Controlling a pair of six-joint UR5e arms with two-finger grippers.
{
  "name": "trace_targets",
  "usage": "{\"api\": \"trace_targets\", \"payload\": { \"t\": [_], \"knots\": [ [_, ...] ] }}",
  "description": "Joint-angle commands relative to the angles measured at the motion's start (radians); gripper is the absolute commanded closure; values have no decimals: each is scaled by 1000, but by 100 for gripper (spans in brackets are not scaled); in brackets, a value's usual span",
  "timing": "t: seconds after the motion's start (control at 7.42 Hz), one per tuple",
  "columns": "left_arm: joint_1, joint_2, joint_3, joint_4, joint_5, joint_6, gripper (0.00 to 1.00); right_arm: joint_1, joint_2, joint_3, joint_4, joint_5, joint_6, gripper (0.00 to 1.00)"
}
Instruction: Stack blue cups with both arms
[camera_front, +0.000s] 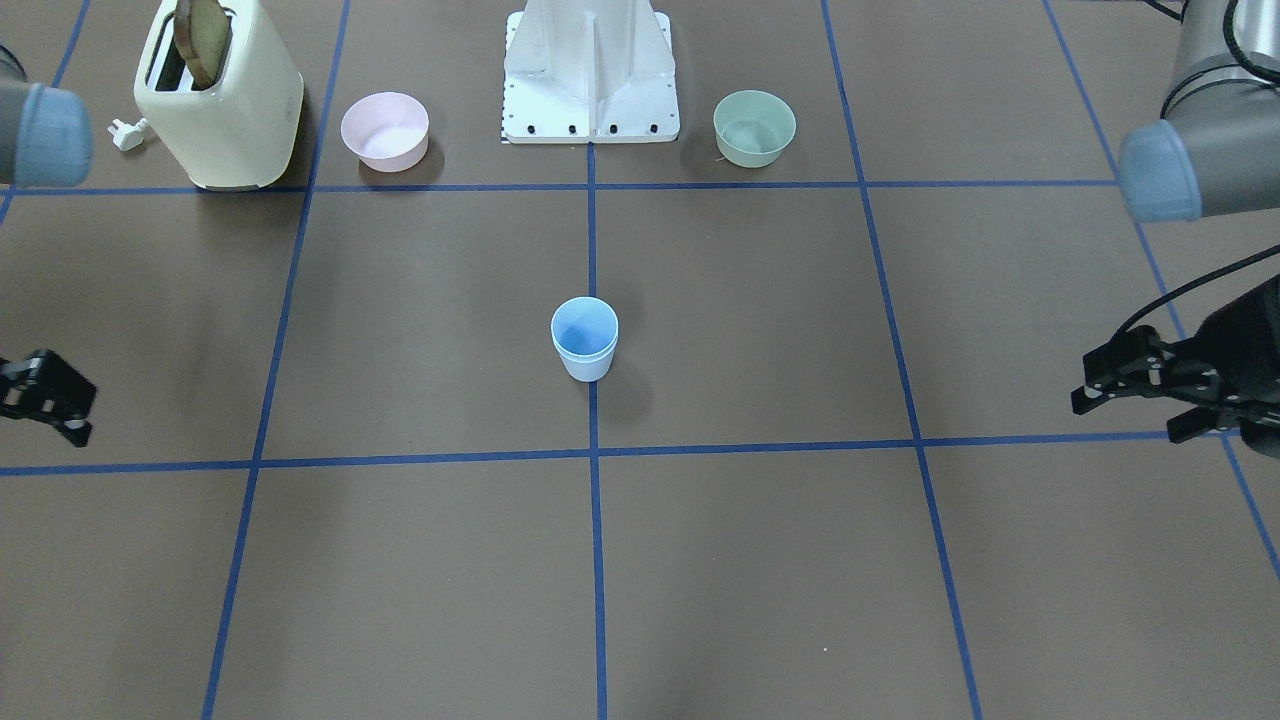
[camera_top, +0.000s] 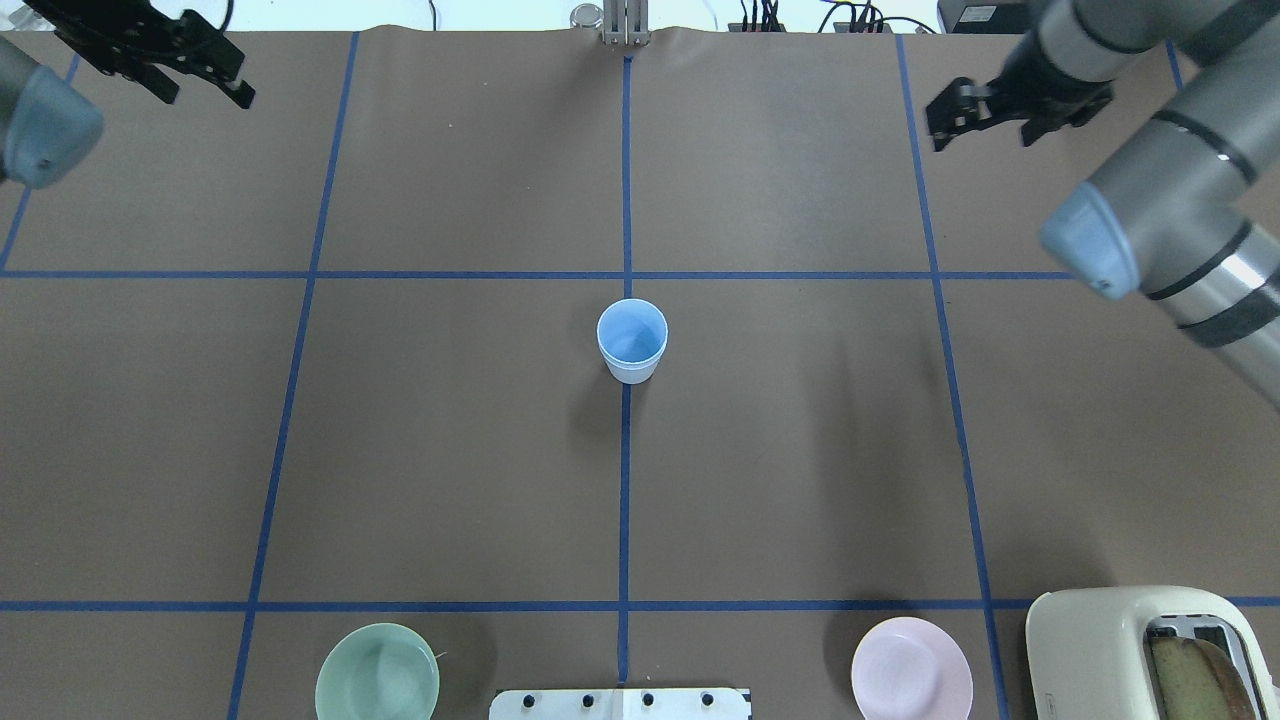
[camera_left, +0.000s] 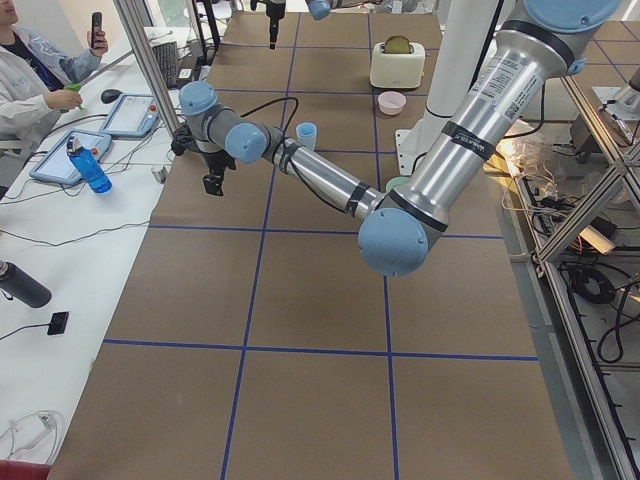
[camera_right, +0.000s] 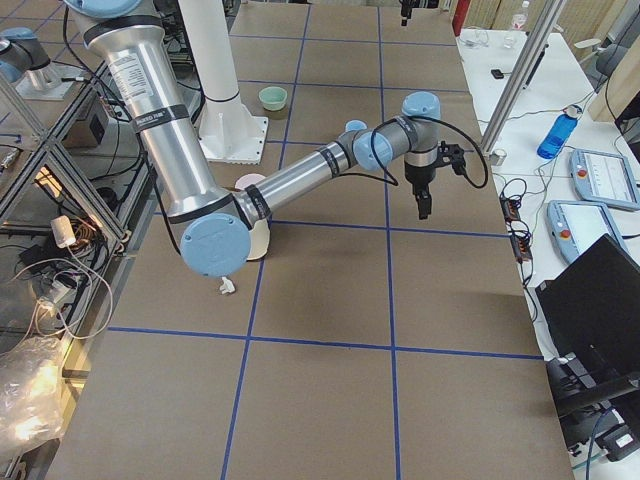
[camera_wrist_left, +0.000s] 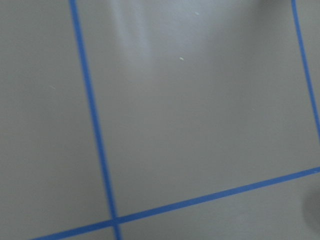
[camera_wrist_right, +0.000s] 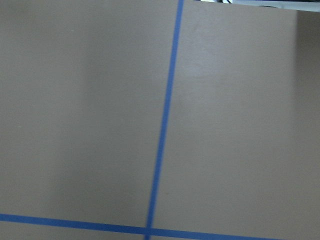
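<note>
This is a robotics lab. The grey jointed left arm (camera_left: 470, 130) and right arm (camera_right: 170, 140) rise beside a white pedestal (camera_front: 590, 70) on a brown-papered desk (camera_top: 450, 450), which is marked into squares with blue tape (camera_top: 625, 500). Beyond the left fingers (camera_left: 212, 186), past an aluminium post (camera_left: 150, 72), a white side bench (camera_left: 40, 350) carries teach pendants (camera_left: 130, 113) and a water bottle (camera_left: 88, 166). An operator (camera_left: 25, 90) there holds up a phone (camera_left: 96, 22).

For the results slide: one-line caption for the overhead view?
Two blue cups nested upright on the centre tape line; left pincer and right pincer open, empty, at the far corners.
</note>
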Motion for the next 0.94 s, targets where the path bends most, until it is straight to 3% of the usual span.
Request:
{"api": "trace_targets", "payload": {
  "t": [0.0, 0.13, 0.4, 0.54, 0.81],
  "knots": [
    [-91, 119, -39, 27, 5, 169, 0, 156, -83, -1, -149, 11, -312, 0],
    [-117, 163, -42, 27, 5, 214, 0, 229, -145, 2, -176, 11, -469, 0],
    [-182, 230, -45, 27, 6, 292, 0, 301, -270, 3, -164, 31, -491, 0],
    [-196, 256, -47, 27, 23, 313, 0, 332, -316, 3, -162, 95, -500, 0],
    [-203, 322, -67, 29, 52, 313, 0, 358, -365, 28, -162, 121, -523, 0]
  ]
}}
